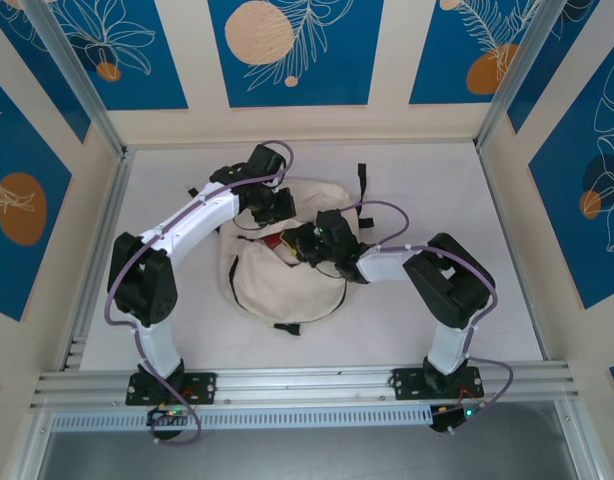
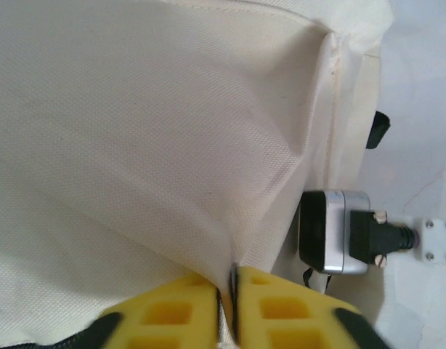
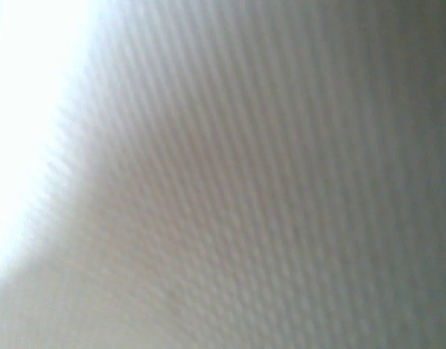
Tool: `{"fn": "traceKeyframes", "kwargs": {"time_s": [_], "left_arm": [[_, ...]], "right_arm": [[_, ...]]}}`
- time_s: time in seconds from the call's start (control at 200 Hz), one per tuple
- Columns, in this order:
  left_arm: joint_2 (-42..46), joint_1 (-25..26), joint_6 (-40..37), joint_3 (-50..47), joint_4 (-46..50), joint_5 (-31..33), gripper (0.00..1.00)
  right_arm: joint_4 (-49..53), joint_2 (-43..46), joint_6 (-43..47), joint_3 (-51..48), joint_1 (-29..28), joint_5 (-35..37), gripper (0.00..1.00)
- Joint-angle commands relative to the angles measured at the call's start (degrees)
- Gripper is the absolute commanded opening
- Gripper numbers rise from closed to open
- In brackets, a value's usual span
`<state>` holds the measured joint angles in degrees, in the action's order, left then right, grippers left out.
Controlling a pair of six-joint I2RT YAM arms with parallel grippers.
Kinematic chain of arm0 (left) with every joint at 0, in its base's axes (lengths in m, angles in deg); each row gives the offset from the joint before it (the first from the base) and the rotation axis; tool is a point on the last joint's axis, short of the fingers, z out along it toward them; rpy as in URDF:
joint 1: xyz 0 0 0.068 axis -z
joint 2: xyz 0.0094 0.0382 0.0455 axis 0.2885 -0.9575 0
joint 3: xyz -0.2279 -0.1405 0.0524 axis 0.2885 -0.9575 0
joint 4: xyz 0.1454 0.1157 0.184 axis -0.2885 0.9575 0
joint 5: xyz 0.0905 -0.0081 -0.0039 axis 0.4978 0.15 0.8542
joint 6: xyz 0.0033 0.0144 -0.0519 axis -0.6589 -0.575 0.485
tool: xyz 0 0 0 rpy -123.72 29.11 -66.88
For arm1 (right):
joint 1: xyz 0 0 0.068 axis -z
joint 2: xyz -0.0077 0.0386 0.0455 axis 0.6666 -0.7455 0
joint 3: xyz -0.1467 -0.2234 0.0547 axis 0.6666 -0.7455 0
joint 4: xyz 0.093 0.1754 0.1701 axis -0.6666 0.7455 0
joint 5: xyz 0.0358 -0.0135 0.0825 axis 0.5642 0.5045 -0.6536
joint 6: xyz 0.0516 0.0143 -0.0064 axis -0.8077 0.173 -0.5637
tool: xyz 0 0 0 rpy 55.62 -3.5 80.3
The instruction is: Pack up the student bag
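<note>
The student bag (image 1: 277, 285), a cream canvas backpack with black straps, lies in the middle of the table. My left gripper (image 1: 275, 207) is at the far lip of its opening. In the left wrist view its yellow fingers (image 2: 263, 309) are pinched on a raised fold of the student bag (image 2: 150, 131), with only canvas between them. My right gripper (image 1: 305, 246) reaches into the bag's opening from the right, and its fingertips are hidden. The right wrist view is pressed against blurred cream canvas (image 3: 245, 189). A small red thing (image 1: 284, 242) shows at the opening.
A silver and black camera unit (image 2: 330, 231) with a plugged cable sits just right of the pinched fold. Black straps (image 1: 361, 178) trail off the bag's far side. Metal posts and walls close the table in at left, right and back.
</note>
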<state>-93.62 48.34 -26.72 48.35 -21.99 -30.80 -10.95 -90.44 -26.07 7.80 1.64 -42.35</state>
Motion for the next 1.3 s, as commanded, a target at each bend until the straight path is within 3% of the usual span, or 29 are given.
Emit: {"fn": "traceKeyframes", "kwargs": {"time_s": [0.0, 0.165, 0.335, 0.575, 0.775, 0.93, 1.115, 1.295], "left_arm": [[1.48, -0.99, 0.08, -0.5, -0.36, -1.93, 0.25], [4.0, -2.78, -0.34, -1.79, -0.52, -2.5, 0.49], [9.33, -6.19, -0.93, -5.9, -0.61, -2.0, 0.6], [18.95, -12.75, -2.0, -15.95, -0.64, 0.47, 0.7], [26.42, -16.92, -3.02, -26.61, -1.62, 0.98, 0.78], [29.98, -18.34, -4.65, -32.71, -2.41, 0.73, 0.84], [32.51, -19.0, -6.49, -37.2, -3.63, 1.23, 0.86], [33.7, -21.72, -6.47, -40.16, -4.13, 0.76, 0.86]], "right_arm": [[4.74, 3.95, 1.77, -3.84, -0.65, -1.61, 0.32], [9.9, 9.76, 6.07, -4.73, -1.97, -2.01, 0.38], [18.46, 16.08, 11.39, -3.9, -2.92, -0.58, 0.42], [35.09, 23.15, 17.43, -0.66, -3.2, 5.0, 0.5], [54.97, 23.77, 18.01, 5.19, -3.19, 16.11, 0.54], [55.89, 22.76, 16.69, 5.43, -0.86, 15.6, 0.59], [55.06, 18.27, 20.48, 8.35, 1.46, 13.24, 0.52], [64.5, 12.79, 26.25, 17.31, -0.4, 20.35, 0.47]]}}
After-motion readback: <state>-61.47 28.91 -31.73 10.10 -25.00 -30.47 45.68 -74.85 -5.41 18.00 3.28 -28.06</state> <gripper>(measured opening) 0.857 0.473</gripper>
